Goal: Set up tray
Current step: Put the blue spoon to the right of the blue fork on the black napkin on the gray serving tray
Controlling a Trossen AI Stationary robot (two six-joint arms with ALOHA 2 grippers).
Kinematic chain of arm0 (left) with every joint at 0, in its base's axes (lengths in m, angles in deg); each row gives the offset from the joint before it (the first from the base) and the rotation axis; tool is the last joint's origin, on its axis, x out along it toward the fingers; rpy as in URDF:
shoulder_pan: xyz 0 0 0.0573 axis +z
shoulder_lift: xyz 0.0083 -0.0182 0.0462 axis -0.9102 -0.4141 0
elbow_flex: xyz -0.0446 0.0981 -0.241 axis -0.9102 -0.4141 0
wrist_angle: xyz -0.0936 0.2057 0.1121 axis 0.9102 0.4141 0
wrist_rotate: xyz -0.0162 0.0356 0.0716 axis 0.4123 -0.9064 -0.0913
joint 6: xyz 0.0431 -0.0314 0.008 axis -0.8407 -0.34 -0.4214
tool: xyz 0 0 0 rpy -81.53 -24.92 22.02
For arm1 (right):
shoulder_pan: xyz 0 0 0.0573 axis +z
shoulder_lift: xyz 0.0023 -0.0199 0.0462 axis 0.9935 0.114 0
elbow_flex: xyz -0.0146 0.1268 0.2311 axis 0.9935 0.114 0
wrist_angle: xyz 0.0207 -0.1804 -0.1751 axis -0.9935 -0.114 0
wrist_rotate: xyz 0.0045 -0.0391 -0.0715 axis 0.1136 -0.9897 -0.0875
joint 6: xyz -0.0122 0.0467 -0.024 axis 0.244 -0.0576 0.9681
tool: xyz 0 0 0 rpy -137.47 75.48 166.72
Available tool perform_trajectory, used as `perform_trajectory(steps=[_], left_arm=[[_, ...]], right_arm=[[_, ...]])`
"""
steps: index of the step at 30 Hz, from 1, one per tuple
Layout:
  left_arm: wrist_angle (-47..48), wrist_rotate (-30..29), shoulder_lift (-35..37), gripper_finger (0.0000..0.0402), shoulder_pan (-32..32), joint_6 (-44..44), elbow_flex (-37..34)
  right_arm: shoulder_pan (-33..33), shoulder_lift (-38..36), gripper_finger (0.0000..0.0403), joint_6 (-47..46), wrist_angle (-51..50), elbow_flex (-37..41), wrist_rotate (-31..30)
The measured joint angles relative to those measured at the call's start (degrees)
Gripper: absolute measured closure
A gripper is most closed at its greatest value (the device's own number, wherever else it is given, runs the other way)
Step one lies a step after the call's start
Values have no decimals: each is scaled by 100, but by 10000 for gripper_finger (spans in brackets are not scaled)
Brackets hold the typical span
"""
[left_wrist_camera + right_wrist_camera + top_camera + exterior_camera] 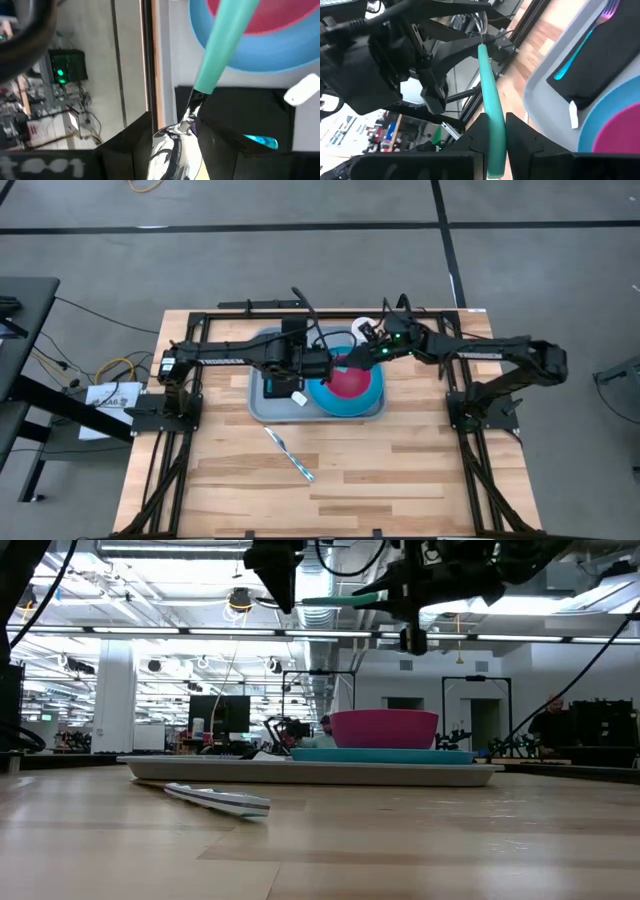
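- Two grippers meet on one utensil above the tray: the right gripper (492,145) has its fingers pressed together on the teal plastic handle of a spoon (490,105), and the left gripper (175,150) has its fingers still part open around the spoon's shiny metal bowl end.
- The spoon runs between them, lifted clear in the low view, handle toward the right gripper, metal end toward the left.
- Directly below the grippers sits a magenta round bowl (352,380) on a blue round plate (345,402).
- Beside the plate, under the left gripper, lies a black rectangular napkin (600,65) with a teal-handled fork (585,40) on it.
- Plate and napkin rest on the large flat grey-blue rectangular plastic tray (290,415), which lies on the wooden table (400,480) between the two arms.
- Farther out, off the tray on the bare wood, lies a teal-handled knife (290,454).
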Motion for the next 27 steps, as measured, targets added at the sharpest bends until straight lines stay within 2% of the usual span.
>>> perform_trajectory(steps=[4,11,16,27], left_arm=[[154,34,-4,267,97,167,-6],[302,475,-4,267,292,203,-6],[411,662,-5,269,447,221,-10],[199,1000,436,339,652,-29,-1018]], right_arm=[[150,461,371,-229,540,-98,-14],[210,1255,372,-79,507,-965,150],[191,1552,372,95,239,-1344,152],[-12,1547,373,283,-155,-1357,148]])
